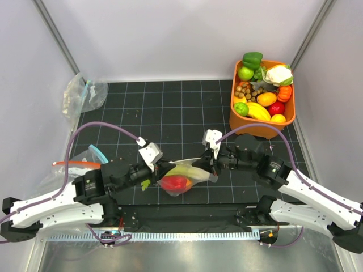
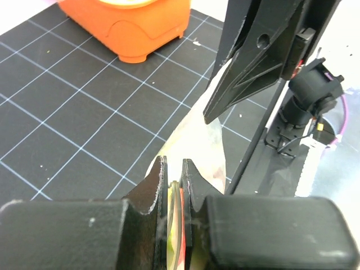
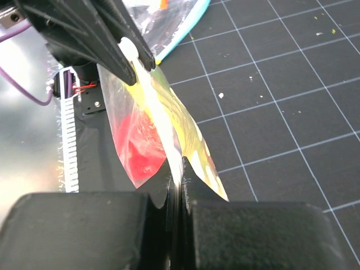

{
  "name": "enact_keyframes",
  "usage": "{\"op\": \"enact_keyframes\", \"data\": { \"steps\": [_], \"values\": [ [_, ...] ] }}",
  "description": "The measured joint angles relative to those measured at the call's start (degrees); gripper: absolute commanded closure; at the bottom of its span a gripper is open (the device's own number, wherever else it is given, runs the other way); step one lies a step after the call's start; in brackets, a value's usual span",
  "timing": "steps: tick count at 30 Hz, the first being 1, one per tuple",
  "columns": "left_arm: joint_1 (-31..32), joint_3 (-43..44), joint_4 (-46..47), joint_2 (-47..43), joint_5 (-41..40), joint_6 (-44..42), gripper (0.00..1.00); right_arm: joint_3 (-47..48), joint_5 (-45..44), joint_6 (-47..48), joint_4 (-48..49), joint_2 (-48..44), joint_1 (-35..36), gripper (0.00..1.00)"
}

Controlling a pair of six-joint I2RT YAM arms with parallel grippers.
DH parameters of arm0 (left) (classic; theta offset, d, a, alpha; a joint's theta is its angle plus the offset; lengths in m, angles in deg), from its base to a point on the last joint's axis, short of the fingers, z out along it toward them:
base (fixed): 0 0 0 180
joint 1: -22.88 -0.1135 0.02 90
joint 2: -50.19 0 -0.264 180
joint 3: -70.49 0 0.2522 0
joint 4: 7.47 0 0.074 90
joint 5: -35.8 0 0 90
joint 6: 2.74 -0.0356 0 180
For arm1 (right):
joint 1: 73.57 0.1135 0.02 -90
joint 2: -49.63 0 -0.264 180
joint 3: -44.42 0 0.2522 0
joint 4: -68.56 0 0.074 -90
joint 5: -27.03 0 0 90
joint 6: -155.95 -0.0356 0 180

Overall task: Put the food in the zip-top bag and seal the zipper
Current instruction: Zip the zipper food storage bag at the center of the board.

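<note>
The black gridded mat [image 1: 170, 113] covers most of the floor between white walls, and a wide stretch of its grid shows to the left of the orange bin [image 1: 252, 126], which sits at the far right corner heaped with toy produce [image 1: 265, 99]. The two arms reach in from the near edge. The small white labels on their dark joints are too small to read, and no other writing can be made out. Far to the left of the bin, along the left wall, lie spare bags [image 1: 84, 93], one with a teal strip and one with a red-orange strip. Well apart from the bin, to its near left and close to the mat's near edge, the zip-top bag [image 1: 187, 180] is stretched between both grippers. It is clear film with white dots, sagging under its load. Inside it lies the pale yellow-green celery stalk [image 1: 190, 170], its leafy end at the bag's left end, and below it a glossy red toy vegetable [image 1: 174, 182]. The zipper strip [image 3: 154, 107] runs as a pale band along the top edge; whether it is sealed cannot be told. The left gripper [image 1: 168, 169] pinches the bag's left end with its jaws nearly together on the film. The right gripper [image 1: 212, 165] is clamped fully on the right end.
</note>
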Motion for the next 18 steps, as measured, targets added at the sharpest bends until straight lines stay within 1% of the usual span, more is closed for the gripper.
{"op": "enact_keyframes", "data": {
  "steps": [7, 17, 18],
  "values": [
    [0.0, 0.02, -0.39, 2.25, -3.76, 1.05, 1.0, -0.28, -2.8, -1.05, -0.46, 0.11, -1.03, 0.99],
    [0.04, -1.88, -0.5, -4.48, -6.6, 3.17, 1.0, -1.18, -4.72, -2.16, 2.01, -1.64, -1.2, 0.99],
    [0.04, -1.88, -0.5, -4.35, -6.73, 3.17, 0.98, -1.18, -4.83, -2.21, 2.1, -1.66, -1.22, 0.99]
  ]
}}
